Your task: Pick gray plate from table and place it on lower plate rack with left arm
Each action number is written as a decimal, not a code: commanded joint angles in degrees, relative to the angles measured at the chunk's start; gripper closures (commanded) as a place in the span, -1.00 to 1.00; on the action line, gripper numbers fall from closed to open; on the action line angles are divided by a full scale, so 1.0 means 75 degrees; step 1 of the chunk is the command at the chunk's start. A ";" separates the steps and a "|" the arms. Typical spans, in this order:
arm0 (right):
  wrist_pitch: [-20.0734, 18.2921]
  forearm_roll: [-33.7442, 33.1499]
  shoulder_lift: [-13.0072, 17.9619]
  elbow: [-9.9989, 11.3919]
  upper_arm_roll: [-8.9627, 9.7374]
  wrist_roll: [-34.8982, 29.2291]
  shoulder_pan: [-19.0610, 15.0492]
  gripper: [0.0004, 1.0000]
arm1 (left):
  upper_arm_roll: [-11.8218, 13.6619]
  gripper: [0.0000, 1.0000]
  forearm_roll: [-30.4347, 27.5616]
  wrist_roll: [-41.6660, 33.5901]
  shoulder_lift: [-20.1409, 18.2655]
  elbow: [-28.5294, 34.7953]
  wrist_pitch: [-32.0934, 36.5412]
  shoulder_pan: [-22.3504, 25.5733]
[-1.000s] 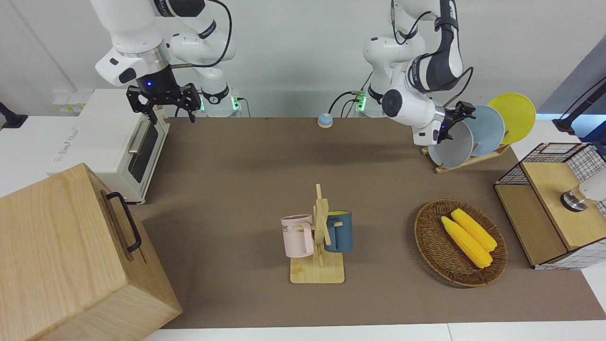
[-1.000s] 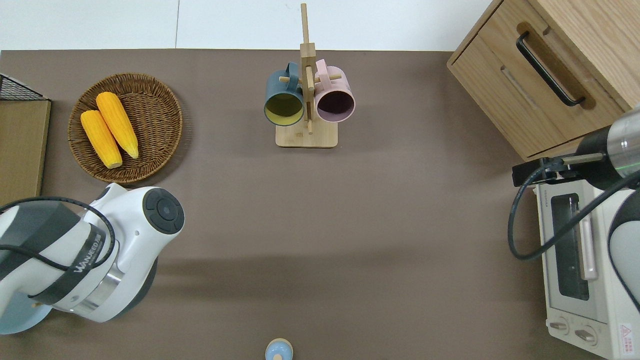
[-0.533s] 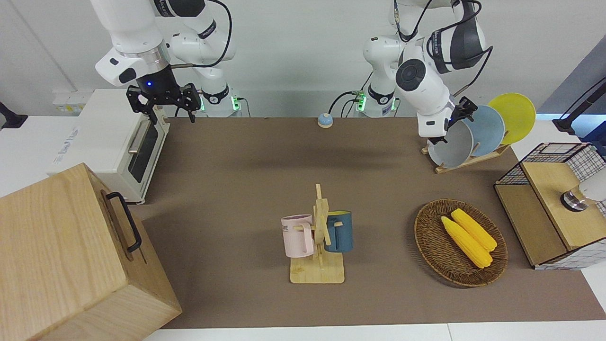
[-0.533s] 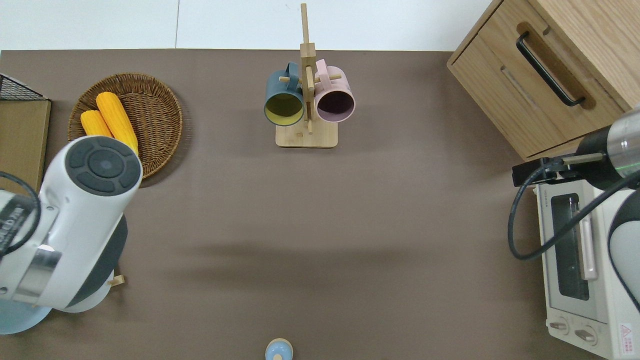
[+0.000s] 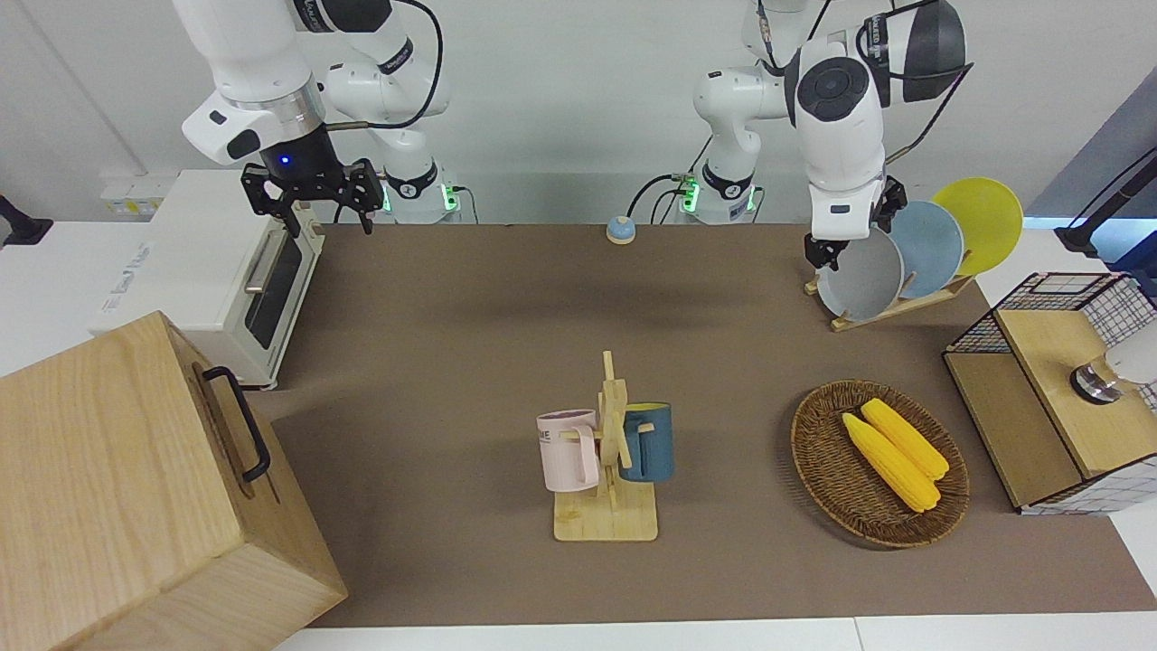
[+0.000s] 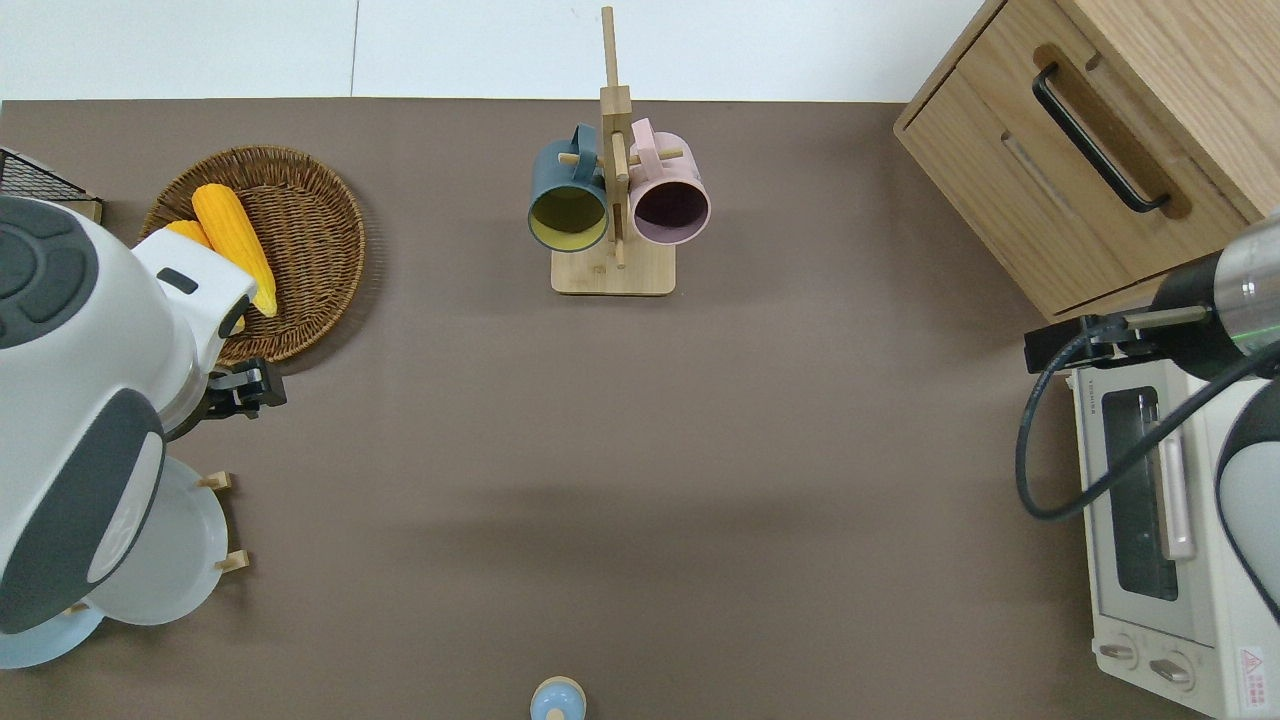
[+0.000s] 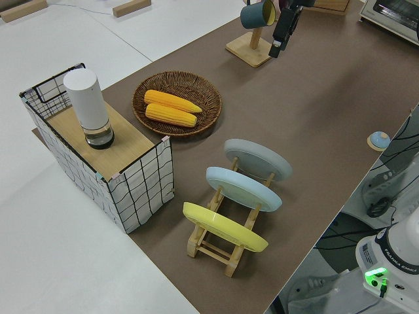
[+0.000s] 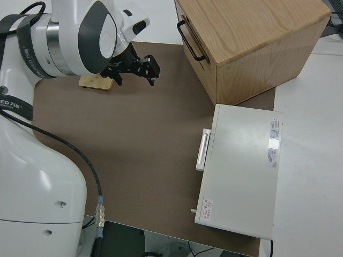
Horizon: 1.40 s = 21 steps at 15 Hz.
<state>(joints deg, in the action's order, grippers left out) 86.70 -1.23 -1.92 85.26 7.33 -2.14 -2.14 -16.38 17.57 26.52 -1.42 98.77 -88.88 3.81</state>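
1. Brown matte covers the table [image 5: 470, 307], which has white borders and a pale wall at the robots' end.
2. Writing I can read: "ME", the end of a word on the pink mug [image 5: 568, 450] hanging on the mug tree [image 5: 610, 488]. The print on the white toaster oven [image 5: 212, 271] is too small for me to read.
3. My gray plate [image 7: 258, 159] stands on edge in the lower plate rack [image 7: 226, 239], tilted, in the slot nearest the middle of the table, its hollow face turned away from the robots.
4. It is round, shallow, pale gray, with a low raised rim.
5. Next in the rack, farther from the middle of the table, stand the light blue plate [image 7: 243, 188] and then the yellow plate [image 7: 224, 227].
6. My left gripper [image 6: 240, 388] hangs empty over bare table between the rack and the corn basket [image 6: 300, 250], apart from the plate. Its fingers are fully spread.
7. My right gripper [image 5: 312, 194] is parked, fingers spread, holding nothing.
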 commanded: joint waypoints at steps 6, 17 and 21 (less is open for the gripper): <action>-0.0123 -0.0023 -0.0073 -0.0153 0.0160 -0.0101 -0.0171 -0.97 | 0.0274 -1.00 -0.1884 -0.2246 0.0072 -0.0630 0.0097 0.0252; -0.0123 -0.0023 -0.0073 -0.0153 0.0160 -0.0101 -0.0171 -0.97 | 0.0590 -1.00 -0.2519 -0.2187 -0.0244 -0.0455 -0.0184 0.0125; -0.0123 -0.0023 -0.0073 -0.0153 0.0160 -0.0113 -0.0171 -0.97 | 0.0614 -1.00 -0.2425 -0.3227 -0.0315 -0.0326 -0.0348 0.0101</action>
<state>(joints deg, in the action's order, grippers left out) 86.70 -1.23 -1.91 85.26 7.33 -2.14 -2.14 -12.71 -0.19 8.53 -2.50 94.77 -90.29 5.41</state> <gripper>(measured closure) 0.013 0.000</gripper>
